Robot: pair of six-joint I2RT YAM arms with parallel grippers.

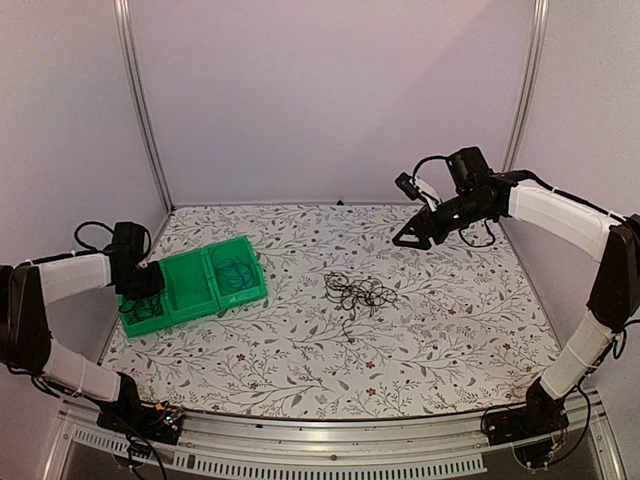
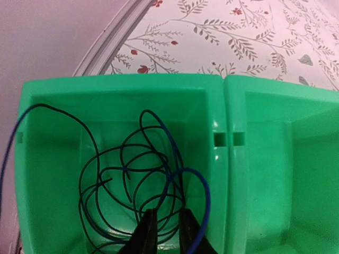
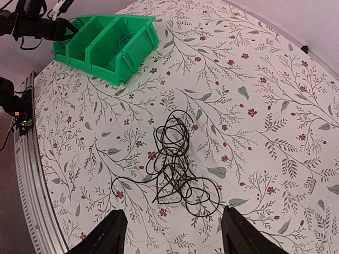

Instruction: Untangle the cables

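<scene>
A tangle of thin black cables [image 1: 358,293] lies on the floral table, seen from above in the right wrist view as black cables [image 3: 177,169]. My right gripper [image 3: 174,211] hangs well above it, open wide and empty; from the top it is the right gripper [image 1: 410,238]. My left gripper [image 2: 165,225] reaches into the end compartment of the green bin [image 2: 222,106]. Its jaws stand slightly apart over a coil of black cable [image 2: 127,174]. A blue cable [image 2: 206,196] loops past the right finger's outer side. Nothing is pinched between the jaws.
The green three-compartment bin [image 1: 190,290] sits at the table's left, with another dark coil [image 1: 238,272] in its right compartment. The left arm [image 3: 37,24] hangs over the bin's left end. Metal frame posts stand at the back corners.
</scene>
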